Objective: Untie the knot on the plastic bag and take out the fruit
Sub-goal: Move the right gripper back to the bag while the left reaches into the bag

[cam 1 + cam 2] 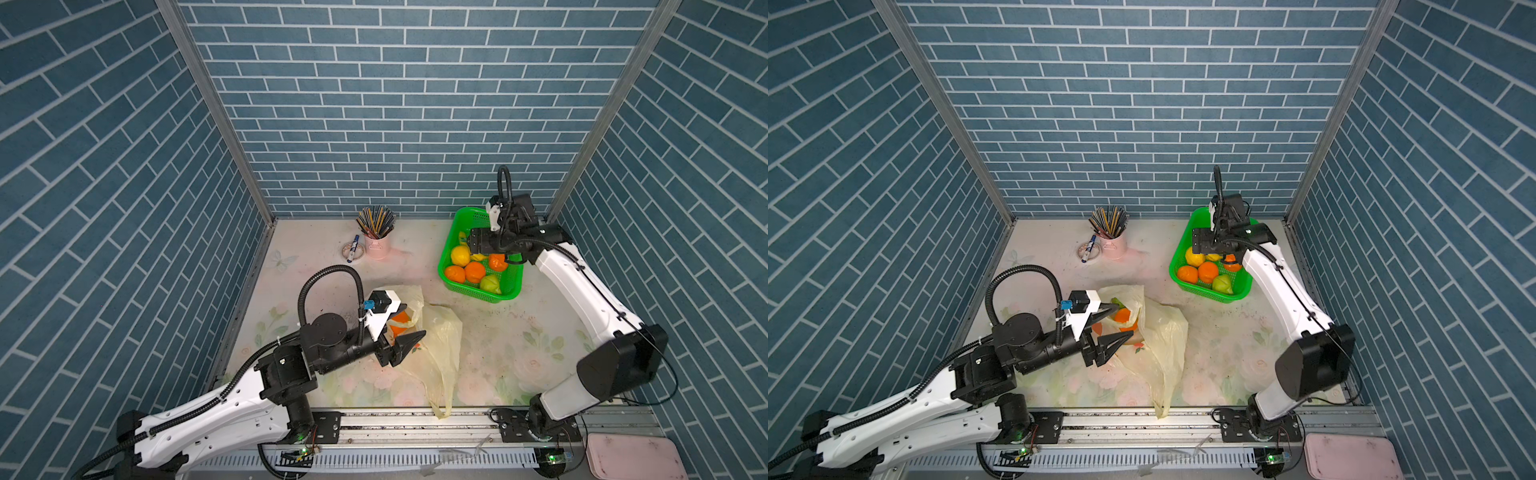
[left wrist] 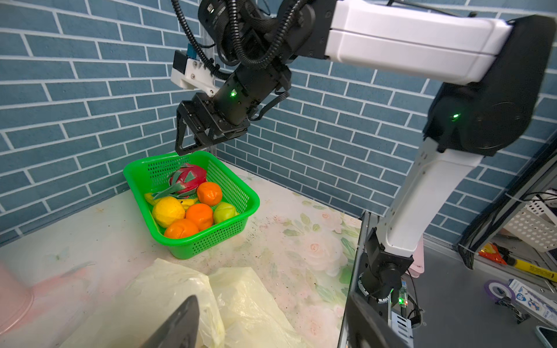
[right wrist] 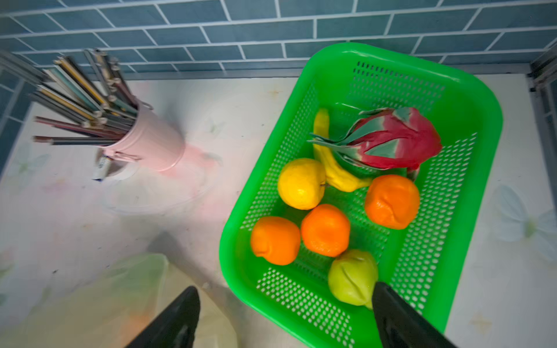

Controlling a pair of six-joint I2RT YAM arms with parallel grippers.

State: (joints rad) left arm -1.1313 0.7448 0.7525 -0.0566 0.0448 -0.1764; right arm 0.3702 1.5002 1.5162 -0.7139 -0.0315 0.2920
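Left gripper [image 1: 413, 320], left of the green basket [image 1: 478, 296]: jaws spread and empty, high above the table. Right gripper [image 3: 284, 286] above the basket, jaws released.

The plastic bag [image 1: 436, 332] lies on the tabletop [image 1: 498, 353] in the front middle; its long end hangs over the front edge; the left gripper [image 1: 413, 320] comes in from the left; its wide-apart fingers [image 1: 409, 338] are empty, high above the table; the basket [image 1: 505, 291] stands at the back right, near the bag but not touching it; the right gripper [image 2: 196, 144] hangs over the basket, jaws wide apart; more fruit [image 3: 325, 230] lies in the basket; the dragon fruit [image 3: 398, 141] is at its back, on top of a banana [image 3: 334, 171]; a cup of pencils [image 1: 377, 245] stands at the back middle; a pen [image 1: 353, 248] lies just left of it; a tray [image 1: 631, 457] lies off the tabletop at the front right.
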